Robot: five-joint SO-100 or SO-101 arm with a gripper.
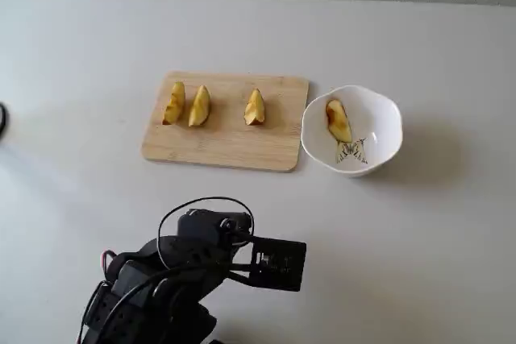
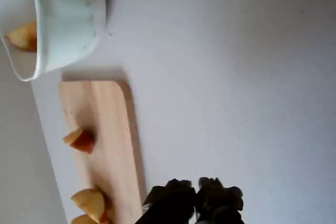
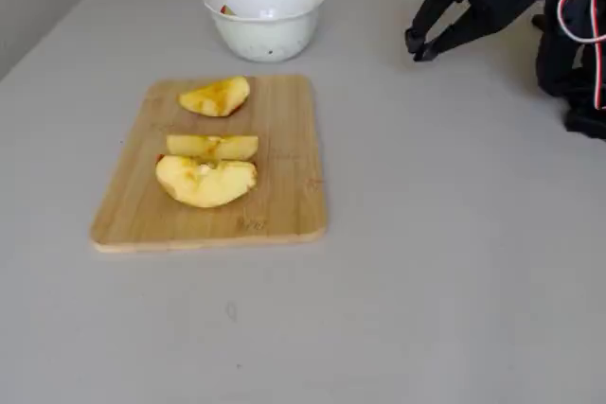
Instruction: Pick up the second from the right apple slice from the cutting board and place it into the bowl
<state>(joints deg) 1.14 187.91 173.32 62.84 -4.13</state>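
**Materials and Surface Finish**

Cutting board (image 1: 226,138): light wood, fine grain, matt. Bowl (image 3: 266,30): white, smooth, glossy, ceramic-like, its outer wall faintly speckled. Apple slice (image 1: 338,121) in the bowl: moist yellow flesh, reddish-brown skin. Table (image 1: 435,223): pale grey, smooth, matt. Gripper (image 3: 418,47): black plastic, dull sheen.

pale grey tabletop (image 1: 451,247); soft daylight

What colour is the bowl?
White, clearest in a fixed view: the bowl.

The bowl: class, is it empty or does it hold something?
Not empty. The bowl holds one apple slice, lying inside against its left inner wall in a fixed view.
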